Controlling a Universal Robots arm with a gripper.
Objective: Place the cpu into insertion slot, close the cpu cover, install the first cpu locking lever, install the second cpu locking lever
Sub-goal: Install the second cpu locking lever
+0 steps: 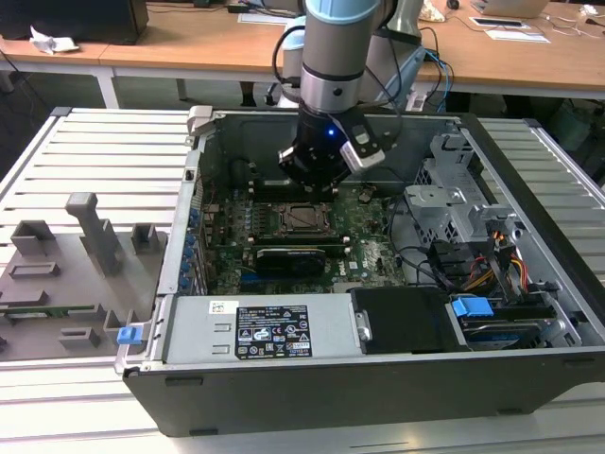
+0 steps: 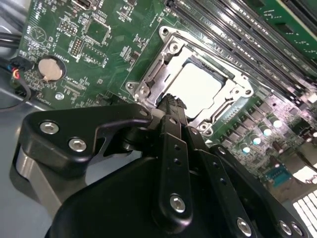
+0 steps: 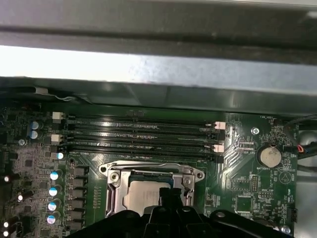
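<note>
Exterior view: black jaws [image 1: 310, 185] hang at upper centre inside the open dark computer case [image 1: 284, 388], just above the green motherboard [image 1: 369, 248] and its socket.

Second wrist view: pale silvery square cpu [image 2: 199, 89] sits in the socket, framed by the thin metal cpu cover [image 2: 148, 79]; jaws appear pressed together beside it.

First wrist view: cpu [image 3: 141, 197] lies lower centre, below black memory slots [image 3: 138, 134].

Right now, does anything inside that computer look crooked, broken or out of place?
Nothing stands out. The cpu lies flat and square in its socket, with the cpu cover framing it evenly in both wrist views. The gripper sits close over the socket's edge. No loose parts or damage show on the board.
</note>
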